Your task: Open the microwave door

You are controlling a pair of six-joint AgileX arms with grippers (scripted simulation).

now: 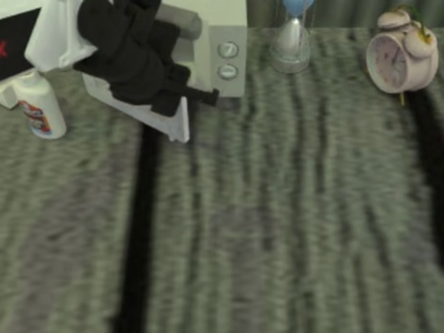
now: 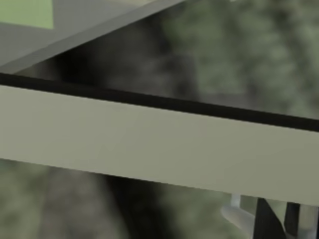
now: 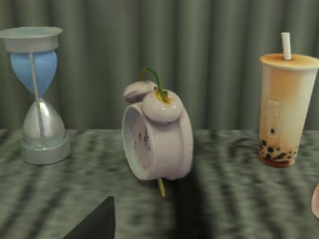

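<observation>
Microwave door [image 1: 163, 119] swung outward, white edge showing, left hand [image 1: 198, 94] at it, finger state indiscernible.

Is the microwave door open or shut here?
Open, partway. In the top view the microwave door angles out from the microwave, free edge forward, with the left end effector at it.

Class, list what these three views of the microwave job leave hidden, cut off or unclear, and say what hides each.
- Top view: the left gripper sits at the swung-out microwave door; the black arm hides its fingers.
- Top view: the microwave interior is covered by the arm, its back cut off by the edge.
- Left wrist view: a pale panel crosses the frame; the contact is not shown.
- Right gripper: cut off by the right wrist view's edge, only a dark finger showing.
</observation>
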